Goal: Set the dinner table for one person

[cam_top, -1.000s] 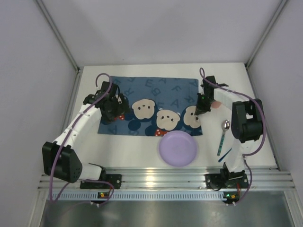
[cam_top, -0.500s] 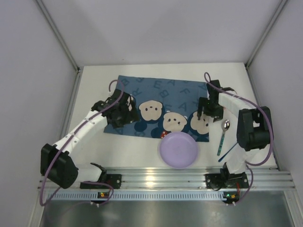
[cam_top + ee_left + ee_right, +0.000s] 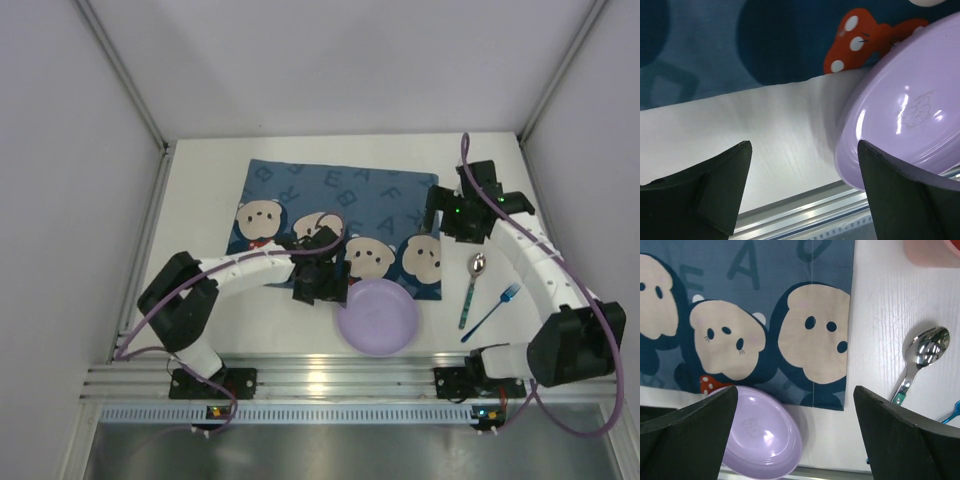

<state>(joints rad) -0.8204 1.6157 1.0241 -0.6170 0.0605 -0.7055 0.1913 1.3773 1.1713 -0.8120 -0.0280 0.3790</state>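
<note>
A purple plate (image 3: 377, 313) is laid overlapping a blue mouse-print placemat (image 3: 340, 185). A spoon (image 3: 471, 292) and blue fork (image 3: 492, 311) are set to its right.

Glossy lilac plastic plate (image 3: 377, 315), shiny metal spoon (image 3: 922, 357), matte white dinner table (image 3: 275, 315)

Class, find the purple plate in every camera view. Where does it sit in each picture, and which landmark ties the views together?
Top external: the purple plate is at bottom centre, at the near edge of the placemat.
Left wrist: the plate is on the right side, partly cut off.
Right wrist: the plate is at lower left.
Shared landmark: the placemat's near edge, which meets the plate in all three.
</note>
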